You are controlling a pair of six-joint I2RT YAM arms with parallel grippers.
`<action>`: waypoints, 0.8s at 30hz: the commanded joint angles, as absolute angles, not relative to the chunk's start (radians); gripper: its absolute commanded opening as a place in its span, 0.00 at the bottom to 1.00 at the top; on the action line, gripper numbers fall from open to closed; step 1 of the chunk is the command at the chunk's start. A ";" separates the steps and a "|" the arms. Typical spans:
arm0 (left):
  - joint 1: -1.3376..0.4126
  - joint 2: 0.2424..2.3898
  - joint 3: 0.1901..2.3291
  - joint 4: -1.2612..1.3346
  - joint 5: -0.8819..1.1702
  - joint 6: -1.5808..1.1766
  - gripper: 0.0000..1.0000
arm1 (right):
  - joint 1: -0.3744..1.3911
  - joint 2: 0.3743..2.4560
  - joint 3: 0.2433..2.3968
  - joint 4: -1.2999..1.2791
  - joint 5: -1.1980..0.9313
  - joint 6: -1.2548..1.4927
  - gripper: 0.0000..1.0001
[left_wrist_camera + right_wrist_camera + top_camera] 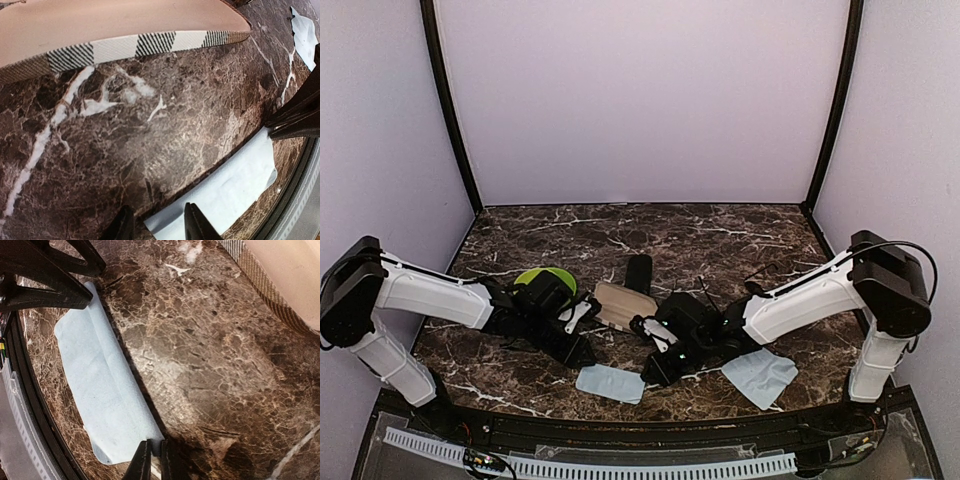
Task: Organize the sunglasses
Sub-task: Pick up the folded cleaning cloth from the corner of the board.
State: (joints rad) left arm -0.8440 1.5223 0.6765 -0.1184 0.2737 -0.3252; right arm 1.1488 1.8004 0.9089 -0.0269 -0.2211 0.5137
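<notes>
The sunglasses are out of view in all three views. A light blue cloth (610, 383) lies near the front edge between both arms. My right gripper (156, 461) is closing on one end of this cloth (100, 385), its jaws nearly shut at the edge. My left gripper (160, 225) is open at the cloth's (225, 195) other end, with the cloth's corner lying between its fingers (196, 222). From above, the left gripper (582, 355) and right gripper (655, 372) both point down at the cloth.
An open case with a beige lining (625, 303) and striped rim (150, 45) lies just behind the grippers. A black case (638, 270) stands behind it. A green object (542, 278) sits by the left arm. A second blue cloth (760, 375) lies front right.
</notes>
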 commanded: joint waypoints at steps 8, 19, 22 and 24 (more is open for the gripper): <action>-0.838 1.531 0.659 -0.125 0.288 -0.310 0.30 | 1.143 1.814 0.907 -0.002 -0.220 0.518 0.09; -0.838 1.519 0.651 -0.106 0.299 -0.328 0.13 | 1.143 1.816 0.917 0.000 -0.218 0.524 0.03; -0.838 1.511 0.644 -0.092 0.309 -0.337 0.08 | 1.143 1.815 0.920 0.002 -0.215 0.526 0.01; -0.838 1.508 0.644 -0.086 0.311 -0.342 0.05 | 1.143 1.815 0.922 0.000 -0.215 0.527 0.00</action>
